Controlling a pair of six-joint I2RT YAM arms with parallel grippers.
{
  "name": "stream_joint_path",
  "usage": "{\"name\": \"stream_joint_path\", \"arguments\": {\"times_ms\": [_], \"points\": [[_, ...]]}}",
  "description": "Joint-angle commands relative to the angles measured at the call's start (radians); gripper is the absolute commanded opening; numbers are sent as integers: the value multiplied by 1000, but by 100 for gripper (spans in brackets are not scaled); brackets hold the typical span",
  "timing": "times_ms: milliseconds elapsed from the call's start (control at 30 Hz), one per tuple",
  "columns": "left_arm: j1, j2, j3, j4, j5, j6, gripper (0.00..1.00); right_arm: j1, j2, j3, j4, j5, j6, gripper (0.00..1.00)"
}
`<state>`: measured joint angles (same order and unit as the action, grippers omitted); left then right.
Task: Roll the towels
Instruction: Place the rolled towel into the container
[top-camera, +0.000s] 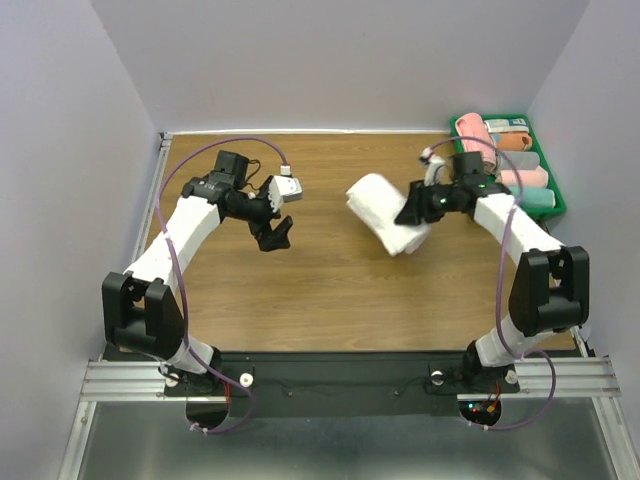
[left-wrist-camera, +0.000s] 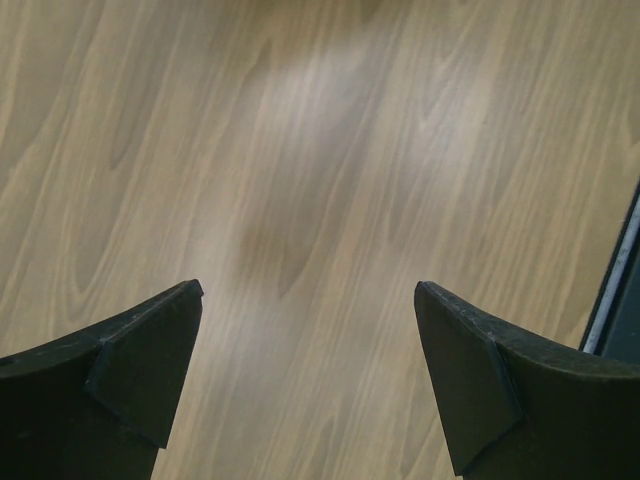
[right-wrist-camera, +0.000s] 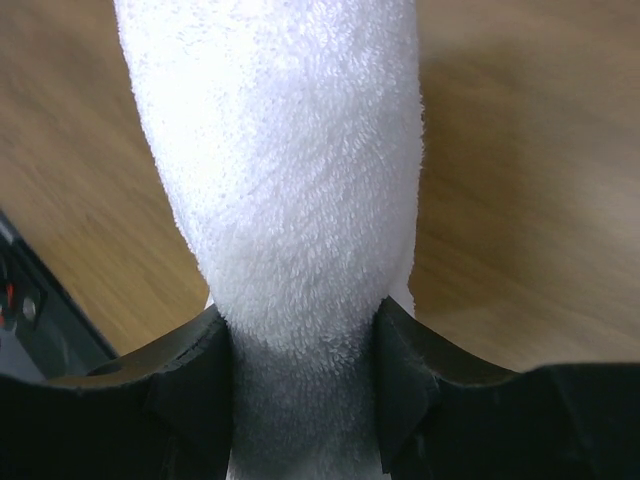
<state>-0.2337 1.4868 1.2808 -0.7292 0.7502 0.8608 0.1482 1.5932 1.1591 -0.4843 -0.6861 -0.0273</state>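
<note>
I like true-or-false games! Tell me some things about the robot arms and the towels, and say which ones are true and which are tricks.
1. The right end effector is shut on the white towel. True.
2. The left end effector holds a towel too. False: it is open and empty above the table.
3. A green bin with rolled towels sits at the table's far right corner. True.
4. The white towel lies inside the bin. False: it is out over the table, outside the bin.

Right gripper (top-camera: 412, 212) pinches the white towel (top-camera: 372, 198); left gripper (top-camera: 273, 238) hangs well left of it, jaws spread wide.
</note>
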Motion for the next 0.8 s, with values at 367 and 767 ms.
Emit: {"name": "stream_joint_path", "arguments": {"times_ms": [367, 767], "points": [[-90, -68, -54, 139, 29, -137, 99, -610, 158, 502, -207, -231, -129, 1], [-90, -92, -112, 155, 18, -134, 99, -708, 372, 640, -277, -190, -149, 1]]}}
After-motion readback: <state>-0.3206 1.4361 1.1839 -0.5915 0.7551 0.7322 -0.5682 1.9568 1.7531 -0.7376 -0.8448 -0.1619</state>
